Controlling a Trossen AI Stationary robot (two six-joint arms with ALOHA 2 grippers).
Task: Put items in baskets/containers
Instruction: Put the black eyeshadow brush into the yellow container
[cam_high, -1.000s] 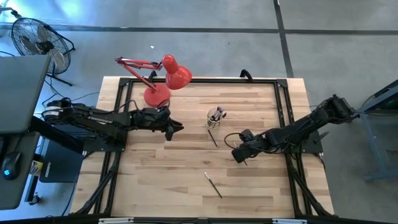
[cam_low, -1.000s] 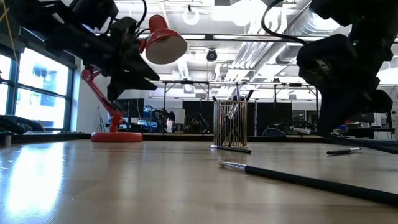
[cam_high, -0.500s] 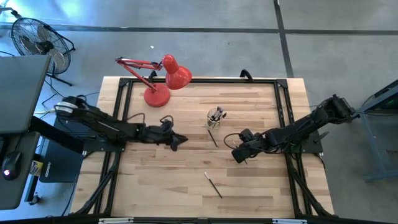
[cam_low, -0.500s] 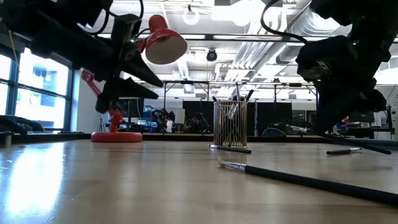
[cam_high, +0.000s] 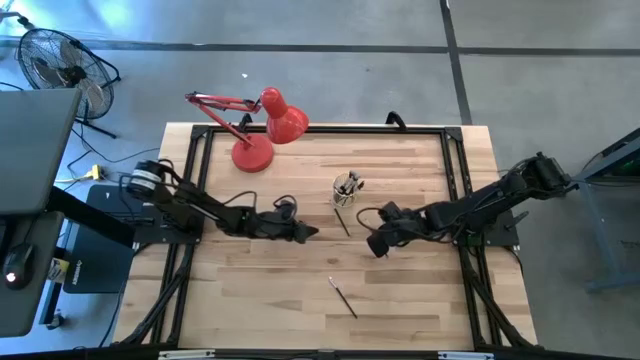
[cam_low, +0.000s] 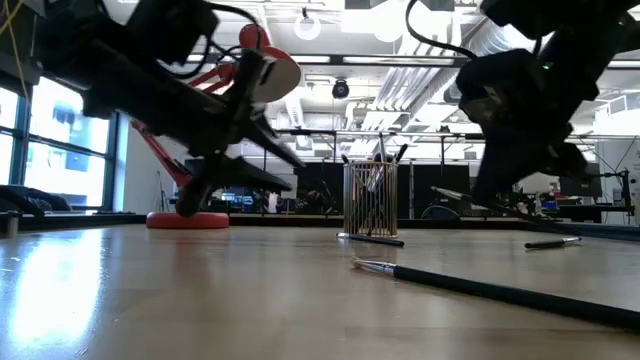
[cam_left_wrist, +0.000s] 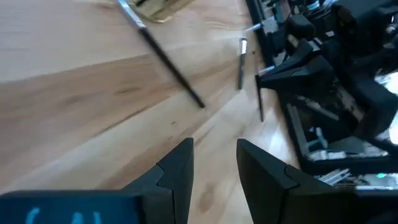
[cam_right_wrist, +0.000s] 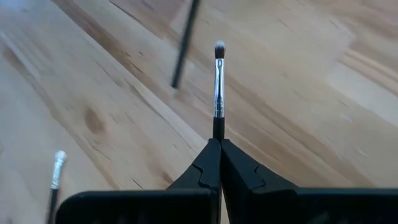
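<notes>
Two arms I see over table (cam_high: 250, 300). Left gripper (cam_high: 310, 233) low above wood, left of cup (cam_high: 346, 188), fingers (cam_left_wrist: 177, 171) slightly apart, holding nothing. Cup stands near table middle with several brushes (cam_low: 372, 180) inside. One brush (cam_high: 342, 220) lies just in front of cup, another brush (cam_high: 344, 297) nearer front edge. Right gripper (cam_high: 374, 245) right of cup, fingers closed on thin brush (cam_right_wrist: 218, 87), tuft pointing forward.

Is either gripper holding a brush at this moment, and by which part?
The right gripper is shut on a brush, pinching its dark handle just below the metal ferrule, tuft pointing away. The left gripper is open and holds nothing.
</notes>
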